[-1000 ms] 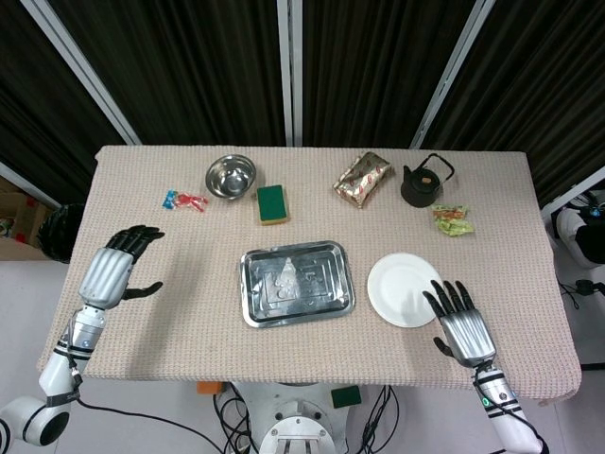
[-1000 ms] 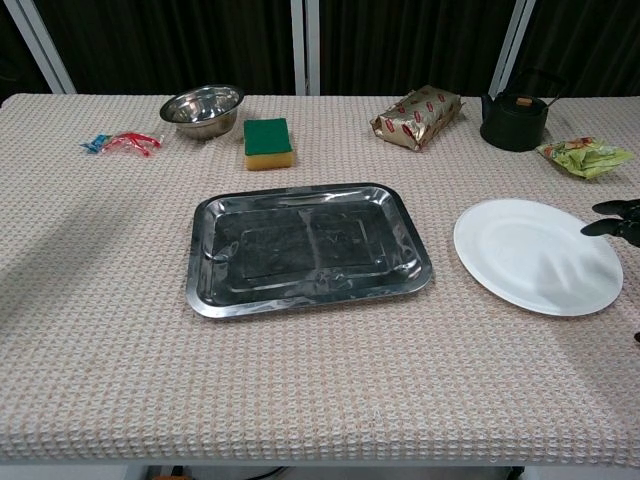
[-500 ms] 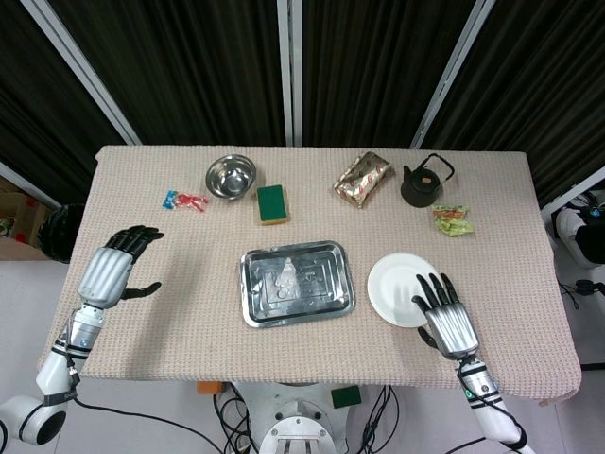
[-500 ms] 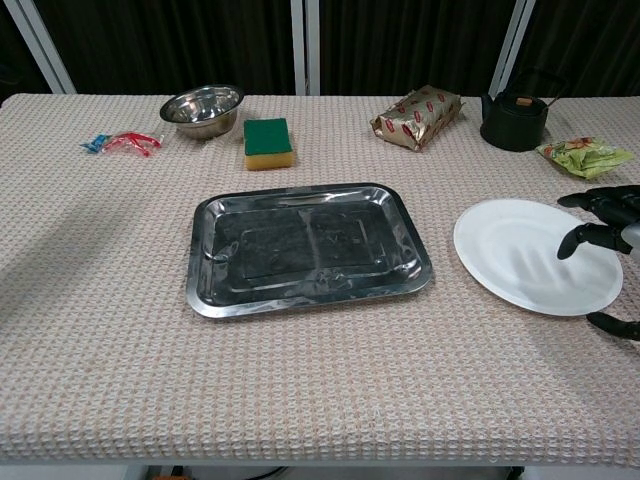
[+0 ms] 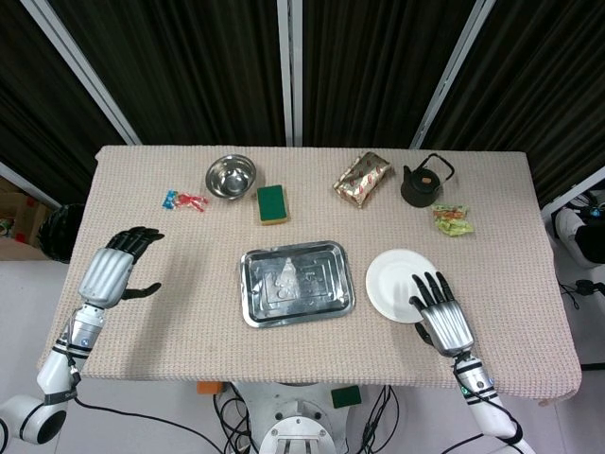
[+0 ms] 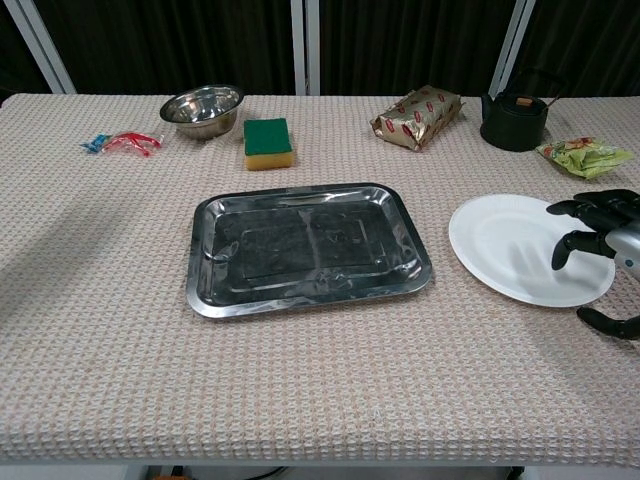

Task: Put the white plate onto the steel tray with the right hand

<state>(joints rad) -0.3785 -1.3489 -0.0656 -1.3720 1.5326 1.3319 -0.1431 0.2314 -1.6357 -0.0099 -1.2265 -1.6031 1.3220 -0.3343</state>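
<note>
White plate lies flat on the cloth, just right of the tray. Likely stiff, light, slick and thin-rimmed; best pinched at its near right edge. Right hand hovers there, fingers spread, holding nothing.

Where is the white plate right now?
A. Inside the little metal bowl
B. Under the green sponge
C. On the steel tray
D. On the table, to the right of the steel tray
D. The white plate lies on the table cloth to the right of the steel tray, apart from it, with the right hand spread over its near edge; the tray holds nothing.
</note>
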